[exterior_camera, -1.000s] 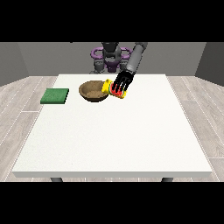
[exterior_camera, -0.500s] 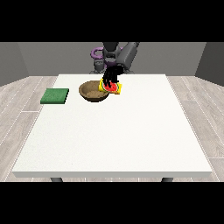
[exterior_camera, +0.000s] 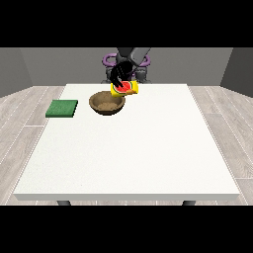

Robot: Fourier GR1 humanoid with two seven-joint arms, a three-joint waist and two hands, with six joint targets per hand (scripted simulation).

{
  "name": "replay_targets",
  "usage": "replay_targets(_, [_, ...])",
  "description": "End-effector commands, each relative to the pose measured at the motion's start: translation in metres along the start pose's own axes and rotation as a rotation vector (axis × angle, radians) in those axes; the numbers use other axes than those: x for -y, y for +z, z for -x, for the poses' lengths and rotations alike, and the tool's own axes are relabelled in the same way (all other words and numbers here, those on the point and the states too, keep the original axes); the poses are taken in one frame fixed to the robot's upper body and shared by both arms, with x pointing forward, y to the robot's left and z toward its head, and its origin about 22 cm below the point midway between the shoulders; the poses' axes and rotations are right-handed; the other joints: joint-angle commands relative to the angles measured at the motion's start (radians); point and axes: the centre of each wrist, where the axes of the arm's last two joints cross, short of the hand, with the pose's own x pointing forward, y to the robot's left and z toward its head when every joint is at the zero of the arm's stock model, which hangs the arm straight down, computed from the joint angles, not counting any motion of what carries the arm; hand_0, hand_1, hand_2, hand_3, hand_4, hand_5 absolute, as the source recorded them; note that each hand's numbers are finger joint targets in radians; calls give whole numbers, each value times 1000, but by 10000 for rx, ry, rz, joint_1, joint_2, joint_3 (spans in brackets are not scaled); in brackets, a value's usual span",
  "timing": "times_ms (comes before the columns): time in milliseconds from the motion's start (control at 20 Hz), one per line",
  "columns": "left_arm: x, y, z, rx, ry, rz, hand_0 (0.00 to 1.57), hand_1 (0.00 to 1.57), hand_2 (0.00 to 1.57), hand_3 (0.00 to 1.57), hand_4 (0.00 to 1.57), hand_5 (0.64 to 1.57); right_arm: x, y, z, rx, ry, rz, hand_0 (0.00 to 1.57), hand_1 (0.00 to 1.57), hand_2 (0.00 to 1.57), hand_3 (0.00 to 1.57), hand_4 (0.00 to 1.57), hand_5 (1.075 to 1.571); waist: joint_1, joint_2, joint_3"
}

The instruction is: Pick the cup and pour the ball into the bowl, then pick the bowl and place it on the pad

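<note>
Grey walls and pale plank flooring frame the large white desk (exterior_camera: 128,148). Over its far side we see the one black hand (exterior_camera: 120,75) in view clamped on the yellow cup with the red picture on its outside, tipped above the right rim of the brown wooden bowl (exterior_camera: 106,103). We cannot make out the ball. The flat green square pad (exterior_camera: 62,108) lies well apart, toward the view's left. We judge the pouring step is in hand. Next the cup needs setting aside on bare desk, then the bowl grasped and carried to the pad.
</note>
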Motion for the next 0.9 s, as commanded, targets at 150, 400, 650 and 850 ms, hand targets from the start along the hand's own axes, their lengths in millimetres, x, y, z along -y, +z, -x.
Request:
replay_targets(150, [-18,-2,-18,354,109,-427,1502,1502,1571,1571,1067,1505,23,0,1,-121,55,749,0,0,0,0,376,1564,812,-33,-16])
replay_targets(400, [2,8,22,-2867,5231,-501,710,710,1363,1277,1101,1464,18,22,12,-226,110,638,0,0,0,0,377,1566,729,-406,-44])
replay_targets(650, [24,26,81,-5448,7797,-1733,1241,1241,1571,1571,765,1568,4,27,8,78,107,684,0,0,0,0,382,1565,841,131,-91])
replay_targets(850, [72,94,67,-6070,8945,-1843,1458,1458,1571,1571,1104,1570,-4,34,-8,795,58,314,0,0,0,0,395,1564,693,819,-107])
